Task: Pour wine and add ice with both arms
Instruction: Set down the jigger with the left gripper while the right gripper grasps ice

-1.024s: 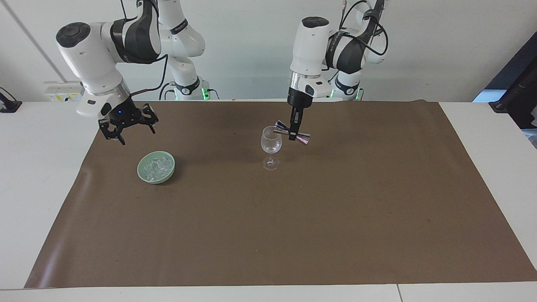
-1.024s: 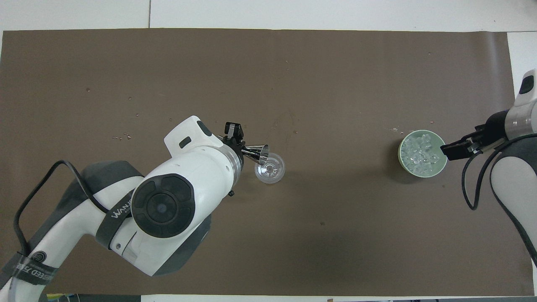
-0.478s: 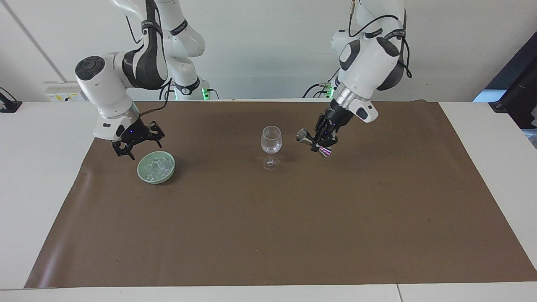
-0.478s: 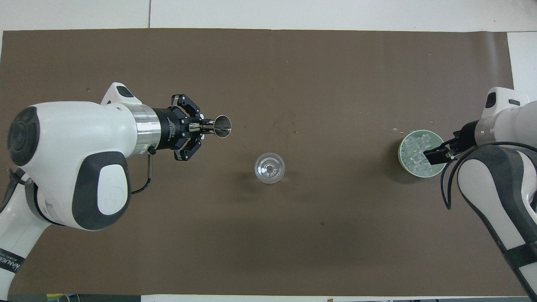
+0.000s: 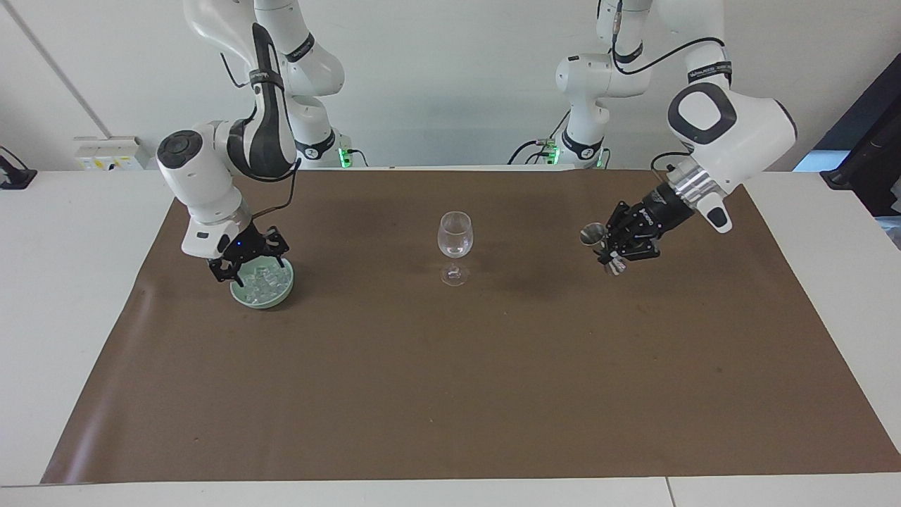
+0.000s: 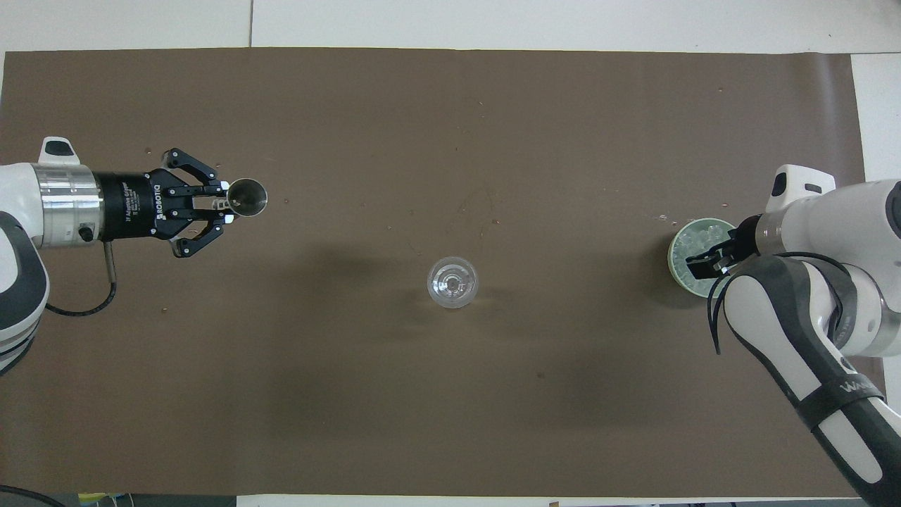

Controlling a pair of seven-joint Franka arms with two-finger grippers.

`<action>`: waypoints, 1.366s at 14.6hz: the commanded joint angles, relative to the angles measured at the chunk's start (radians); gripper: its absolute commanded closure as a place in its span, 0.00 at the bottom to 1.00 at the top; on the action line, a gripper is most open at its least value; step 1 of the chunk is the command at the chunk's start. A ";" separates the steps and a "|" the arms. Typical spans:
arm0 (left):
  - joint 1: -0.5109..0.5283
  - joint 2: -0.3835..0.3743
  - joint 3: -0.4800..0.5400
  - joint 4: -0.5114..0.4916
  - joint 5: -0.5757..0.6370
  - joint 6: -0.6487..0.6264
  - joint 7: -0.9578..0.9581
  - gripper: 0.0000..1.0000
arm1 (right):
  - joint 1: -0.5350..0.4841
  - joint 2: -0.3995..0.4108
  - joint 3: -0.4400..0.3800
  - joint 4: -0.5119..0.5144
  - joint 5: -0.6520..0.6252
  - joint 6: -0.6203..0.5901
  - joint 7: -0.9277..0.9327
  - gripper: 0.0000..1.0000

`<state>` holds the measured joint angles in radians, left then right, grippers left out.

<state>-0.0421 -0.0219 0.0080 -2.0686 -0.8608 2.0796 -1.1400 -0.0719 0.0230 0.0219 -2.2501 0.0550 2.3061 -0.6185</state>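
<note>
Over the brown mat (image 5: 450, 394) toward the left arm's end of the table, the left gripper (image 5: 611, 252) has swung well away from the wine glass (image 5: 455, 243), where a second ago it held the metal jigger (image 5: 597, 238) tipped at the rim; its fingers are still clamped on the jigger's waist, and the cup now sits nearly upright, high above the mat. That reads as the pouring step finished, with the measure being carried off to be set down. The glass stands upright at the middle of the mat, untouched by either arm; I cannot tell how much liquid it holds. Toward the right arm's end, the right gripper (image 5: 243, 273) has dropped from above the mat down into the pale green bowl (image 5: 280, 299), its fingers apart but starting to draw in among the ice (image 5: 266, 283). Whether a chunk sits between them cannot be told. My judgement is that the ice step is just opening: a pinch on one chunk, then a carry to the glass.
</note>
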 commanded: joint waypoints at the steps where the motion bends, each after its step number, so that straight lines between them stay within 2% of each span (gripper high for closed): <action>1: 0.137 0.062 -0.013 0.011 -0.111 -0.082 0.123 1.00 | -0.011 -0.012 0.003 -0.034 0.017 0.024 -0.033 0.15; 3: 0.212 0.101 -0.014 0.012 -0.158 -0.108 0.152 1.00 | -0.011 -0.014 0.003 -0.045 0.017 0.033 -0.029 0.20; 6: 0.275 0.163 -0.014 0.012 -0.243 -0.113 0.186 1.00 | -0.016 0.000 0.003 -0.074 0.017 0.068 -0.032 0.21; 8: 0.329 0.221 -0.016 0.016 -0.283 -0.166 0.265 1.00 | -0.016 0.018 0.003 -0.065 0.017 0.072 -0.033 0.21; 10: 0.343 0.258 -0.016 0.018 -0.363 -0.167 0.306 1.00 | -0.017 0.017 0.003 -0.068 0.017 0.070 -0.035 0.21; 14: 0.353 0.302 -0.016 0.005 -0.420 -0.173 0.360 1.00 | -0.017 0.018 0.003 -0.069 0.017 0.073 -0.037 0.31; 20: 0.435 0.313 -0.016 -0.094 -0.520 -0.230 0.488 1.00 | -0.020 0.032 0.003 -0.074 0.017 0.093 -0.032 0.33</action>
<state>0.3628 0.3029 0.0019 -2.1114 -1.3338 1.8796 -0.7014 -0.0743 0.0454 0.0177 -2.3107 0.0555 2.3714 -0.6187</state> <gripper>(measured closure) 0.784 0.326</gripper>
